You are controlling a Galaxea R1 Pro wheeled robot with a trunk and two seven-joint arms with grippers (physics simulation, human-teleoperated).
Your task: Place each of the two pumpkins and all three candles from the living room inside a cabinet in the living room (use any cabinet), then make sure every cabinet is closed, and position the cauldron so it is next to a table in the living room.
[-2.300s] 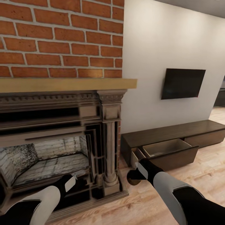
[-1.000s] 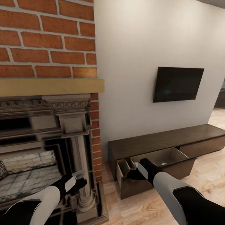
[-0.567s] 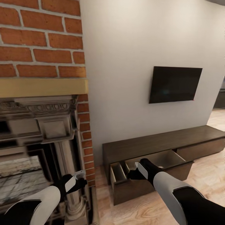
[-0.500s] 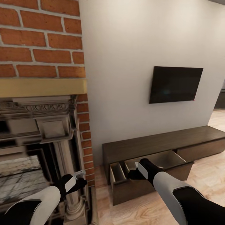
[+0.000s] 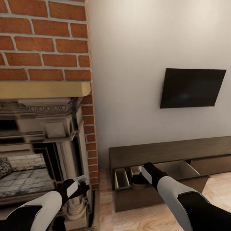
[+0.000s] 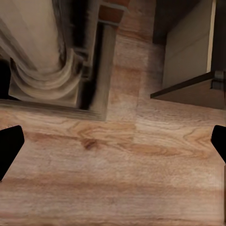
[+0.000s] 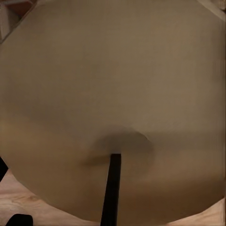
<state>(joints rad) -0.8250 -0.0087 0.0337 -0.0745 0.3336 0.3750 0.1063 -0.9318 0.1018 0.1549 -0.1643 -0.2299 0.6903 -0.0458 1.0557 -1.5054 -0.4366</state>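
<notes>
Close up, candle (image 7: 113, 108) with wick, head view open cabinet (image 5: 166, 160)

Head view looks forward and down at fireplace (image 5: 48, 134) and open-drawered cabinet (image 5: 166, 154). Left wrist view faces the floor (image 6: 117, 160) closely, sharing both. Right wrist view sits tight against a candle (image 7: 113, 94).

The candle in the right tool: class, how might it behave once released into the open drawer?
The candle looks squat with a broad flat top, so it probably sits steady. Its round side might roll if tipped. The right tool hangs over the drawer.
</notes>
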